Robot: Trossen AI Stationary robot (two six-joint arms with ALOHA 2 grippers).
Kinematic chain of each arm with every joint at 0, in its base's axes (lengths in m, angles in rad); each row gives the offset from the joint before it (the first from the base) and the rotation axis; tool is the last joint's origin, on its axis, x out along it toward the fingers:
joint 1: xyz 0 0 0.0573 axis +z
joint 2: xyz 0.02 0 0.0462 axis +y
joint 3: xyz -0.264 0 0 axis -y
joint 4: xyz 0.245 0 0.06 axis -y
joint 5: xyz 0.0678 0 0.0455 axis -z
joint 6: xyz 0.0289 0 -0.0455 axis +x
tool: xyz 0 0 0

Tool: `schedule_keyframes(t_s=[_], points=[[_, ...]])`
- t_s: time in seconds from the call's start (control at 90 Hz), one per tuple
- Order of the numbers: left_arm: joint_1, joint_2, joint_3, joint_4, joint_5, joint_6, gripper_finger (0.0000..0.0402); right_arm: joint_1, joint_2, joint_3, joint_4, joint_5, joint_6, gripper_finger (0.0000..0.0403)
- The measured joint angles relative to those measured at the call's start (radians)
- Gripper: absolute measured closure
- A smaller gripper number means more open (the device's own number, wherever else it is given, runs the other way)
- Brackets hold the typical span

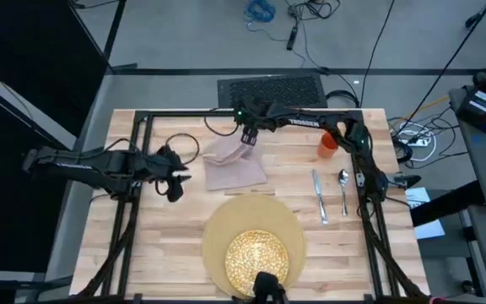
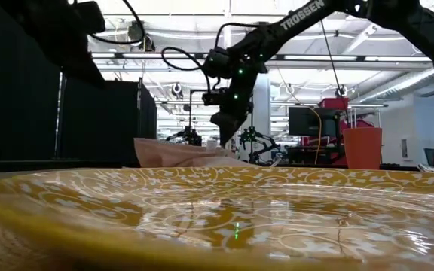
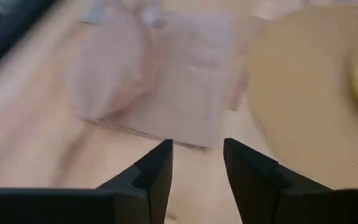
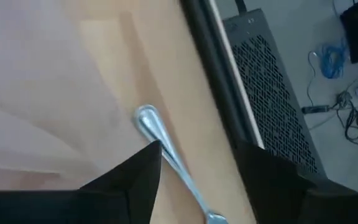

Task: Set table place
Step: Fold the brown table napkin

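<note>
**Napkin at the far side, cutlery split between two spots**

The worktop (image 1: 167,245) is pale butcher-block planking inside a black frame. On its near edge lies a round tan placemat (image 1: 226,221) with a yellow patterned plate (image 1: 257,257) on it; in the low view the plate (image 2: 224,203) fills the foreground, glossy with a pale lace-like pattern.

A beige cloth napkin (image 1: 233,165) lies rumpled beyond the placemat, one corner bunched up. The right gripper (image 1: 248,139) hangs just over that far corner, fingers parted with nothing between them. In the right wrist view a silver utensil handle (image 4: 160,140) lies on the bare wood between the spread fingers (image 4: 129,180), beside the napkin's edge (image 4: 36,93); it looks like the fork's handle, though the head is hidden.

The left gripper (image 1: 174,179) sits off to the napkin's side, fingers apart and empty. Its wrist view looks past the fingers (image 3: 157,171) at the napkin (image 3: 160,81) straight ahead, near but not touching, with the placemat (image 3: 297,99) to one side.

A knife (image 1: 319,196) and spoon (image 1: 343,189) lie side by side, well apart from both grippers, and an orange cup (image 1: 327,143) stands beyond them near the right arm.

The right arm's link reads "TROSSEN" (image 2: 302,15) in white letters.
</note>
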Motion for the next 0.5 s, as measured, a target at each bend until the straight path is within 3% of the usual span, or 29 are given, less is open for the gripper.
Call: schedule_keyframes(t_s=[0.122,0.333,0.5], points=[[-0.006,0.074,0.000,0.050,-0.002,0.007,0.0272,-0.014,-0.009,-0.002,-0.022,0.003,-0.004,0.0204],[0.017,0.189,0.000,0.151,-0.163,0.096,0.0272,0.014,-0.122,-0.003,-0.066,-0.001,-0.023,0.0215],[0.087,0.285,0.000,0.196,-0.128,0.161,0.0272,0.044,-0.216,0.000,-0.248,-0.301,0.018,0.0238]])
